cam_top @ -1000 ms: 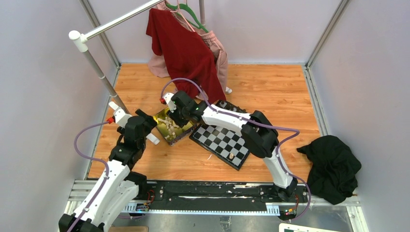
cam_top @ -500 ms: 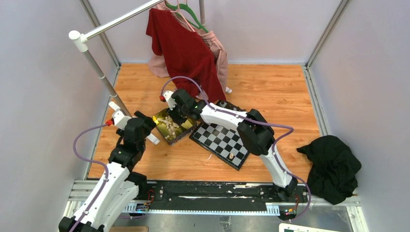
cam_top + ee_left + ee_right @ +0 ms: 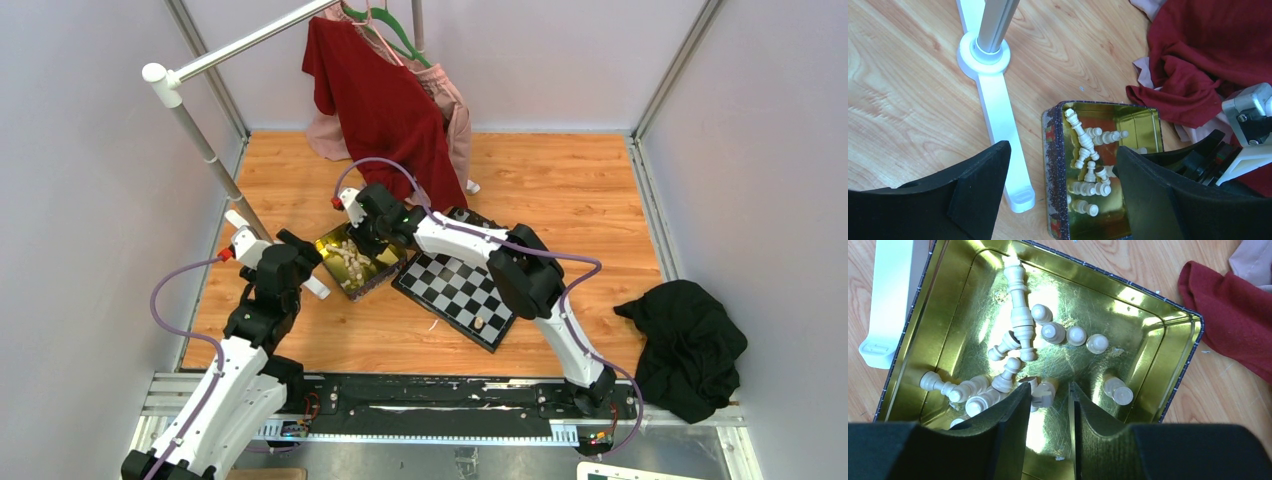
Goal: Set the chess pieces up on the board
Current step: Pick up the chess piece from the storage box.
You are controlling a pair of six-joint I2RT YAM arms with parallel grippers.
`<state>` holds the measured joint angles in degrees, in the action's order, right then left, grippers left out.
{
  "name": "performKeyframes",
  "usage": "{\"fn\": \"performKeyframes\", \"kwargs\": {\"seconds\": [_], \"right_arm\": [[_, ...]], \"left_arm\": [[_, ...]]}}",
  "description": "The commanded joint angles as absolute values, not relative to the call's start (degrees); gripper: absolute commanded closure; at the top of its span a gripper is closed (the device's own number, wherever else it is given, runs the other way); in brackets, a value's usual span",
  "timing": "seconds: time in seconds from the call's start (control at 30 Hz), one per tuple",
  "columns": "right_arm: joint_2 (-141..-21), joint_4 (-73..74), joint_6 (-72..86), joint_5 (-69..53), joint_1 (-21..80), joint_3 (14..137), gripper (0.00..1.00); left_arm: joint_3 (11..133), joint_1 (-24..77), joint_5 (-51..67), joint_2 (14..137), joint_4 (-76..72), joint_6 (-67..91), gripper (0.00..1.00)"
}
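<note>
Left arm [image 3: 232,380]: rises from near-left base, bends at elbow, wrist tipped forward and down. Left gripper [image 3: 1062,150] spread wide, black fingers [image 3: 979,192] far apart, nothing between pads.

Right arm [image 3: 460,240]: leans from near-right base to dark elbow, forearm stretched long toward left (reaching well across own midline), wrist pitched steeply down. Right gripper [image 3: 1049,390] partly parted, narrow gap between fingertips, pads not meeting. Both grippers sit close to each other.

the top view looks down from high behind both arm bases over the whole worktop [image 3: 560,190]. each wrist view looks steeply down, close over the gold tin [image 3: 1143,120] of chess pieces [image 3: 1020,315], the right nearest. all three share it.
</note>
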<state>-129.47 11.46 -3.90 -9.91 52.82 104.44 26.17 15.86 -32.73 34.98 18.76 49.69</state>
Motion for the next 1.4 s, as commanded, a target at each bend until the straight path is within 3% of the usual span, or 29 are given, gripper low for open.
{"fn": "performKeyframes", "kwargs": {"seconds": [0.0, 0.27, 0.53, 1.37], "right_arm": [[-131.46, 11.42, -3.1, -11.21, 52.06, 106.3, 0.63], [-131.68, 11.05, -2.53, -11.45, 52.08, 105.15, 0.69], [-130.87, 11.02, -2.96, -10.84, 51.94, 105.28, 1.0], [-120.83, 7.76, -5.01, -9.68, 51.77, 100.72, 1.0]], "left_arm": [[25.23, 16.0, -34.7, 34.49, 17.9, 49.48, 0.17], [24.87, 16.0, -34.72, 34.36, 18.02, 49.35, 0.17], [24.87, 16.0, -34.88, 34.18, 18.21, 49.31, 0.17], [25.03, 16.0, -36.1, 37.72, 18.23, 49.27, 0.17]]}}
